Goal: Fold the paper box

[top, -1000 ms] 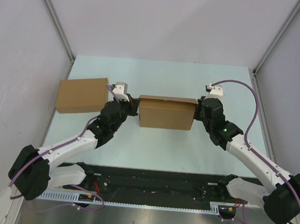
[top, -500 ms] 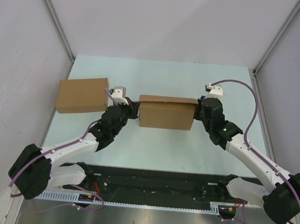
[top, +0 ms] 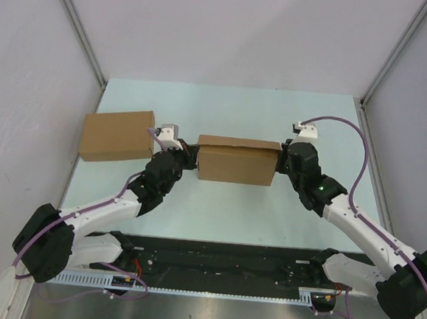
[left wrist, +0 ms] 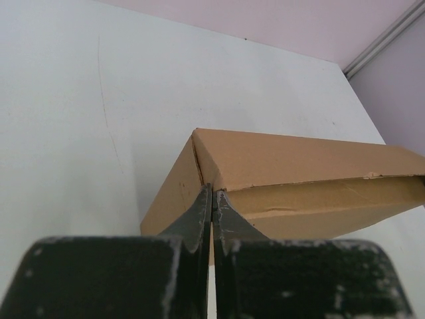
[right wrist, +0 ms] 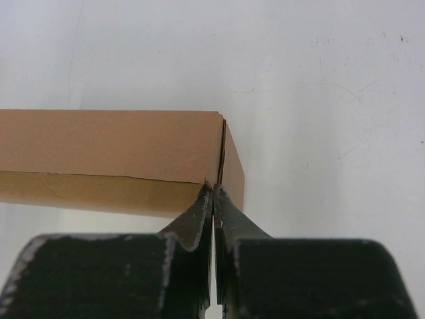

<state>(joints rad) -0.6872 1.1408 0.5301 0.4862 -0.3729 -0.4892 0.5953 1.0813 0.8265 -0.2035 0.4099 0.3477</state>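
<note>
I have the paper box (top: 237, 165) sitting not yet fully closed near the middle of the worktop (top: 225, 105), its long sides parallel to the near edge, and I hold one arm at each short end. The left gripper (top: 192, 158) has its fingers (left wrist: 196, 219) clenched together, with the tips against the box's left end just where the lid edge meets the side wall. The right gripper (top: 279, 159) mirrors it: its fingers (right wrist: 230, 214) are squeezed flat and touch the right end at the same seam. I read neither as grasping anything. Closed like this, each acts as a narrow blade, which suits pressing a tab or lid edge home better than open jaws would. With one blade at each end, the box is braced so a push from one side cannot slide it toward the opposite edge. In the left wrist view the front lip looks slightly creased and not fully flush, so I judge the folding nearly done, with only seating left. The plain second box (top: 118, 135) lies at the left edge, apart from all this.
</note>
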